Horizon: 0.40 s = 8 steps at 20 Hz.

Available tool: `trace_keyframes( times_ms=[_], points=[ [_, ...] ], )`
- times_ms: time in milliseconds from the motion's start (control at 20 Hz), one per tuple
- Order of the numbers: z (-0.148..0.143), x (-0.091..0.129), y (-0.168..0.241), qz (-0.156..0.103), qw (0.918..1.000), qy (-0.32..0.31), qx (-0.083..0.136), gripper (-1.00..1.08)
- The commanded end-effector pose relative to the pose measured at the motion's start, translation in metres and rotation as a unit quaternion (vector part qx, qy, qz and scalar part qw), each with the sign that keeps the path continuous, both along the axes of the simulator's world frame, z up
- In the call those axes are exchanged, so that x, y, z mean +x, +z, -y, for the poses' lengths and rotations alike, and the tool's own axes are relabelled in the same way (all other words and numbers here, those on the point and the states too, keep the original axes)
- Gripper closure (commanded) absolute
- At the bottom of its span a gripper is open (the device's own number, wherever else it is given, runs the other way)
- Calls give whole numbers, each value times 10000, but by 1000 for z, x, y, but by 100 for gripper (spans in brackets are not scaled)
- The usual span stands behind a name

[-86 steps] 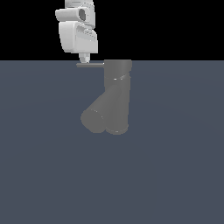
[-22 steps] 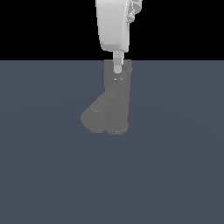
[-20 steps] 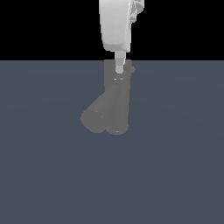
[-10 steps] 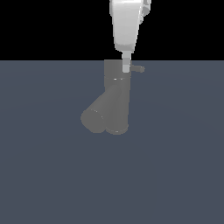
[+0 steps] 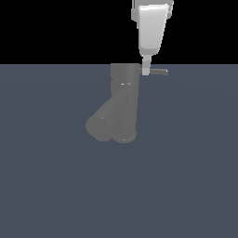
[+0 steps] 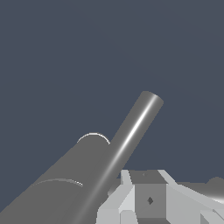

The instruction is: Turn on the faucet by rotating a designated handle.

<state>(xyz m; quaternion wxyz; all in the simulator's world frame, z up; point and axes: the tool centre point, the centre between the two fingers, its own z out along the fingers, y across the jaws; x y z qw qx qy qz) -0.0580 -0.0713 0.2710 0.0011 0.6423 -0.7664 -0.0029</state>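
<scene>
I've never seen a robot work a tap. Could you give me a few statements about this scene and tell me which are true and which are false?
1. The handle sticks out from the top of the faucet toward the exterior view's right. True.
2. The gripper is down beside the spout's lower end. False: it is up at the faucet's top, at the handle.
3. The spout branches off diagonally toward the exterior view's left. True.
4. The faucet is bright red. False: it is dull grey.
5. The gripper comes at the handle from above. True.
6. Water is running from the spout. False: none shows.
</scene>
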Motion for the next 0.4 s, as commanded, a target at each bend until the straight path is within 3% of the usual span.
trace_keyframes(
  times_ms=[0, 350],
  points=[
    [35, 4, 0, 29, 9997, -248, -18, 108],
    [57, 15, 0, 27, 9996, -296, -16, 108]
  ],
)
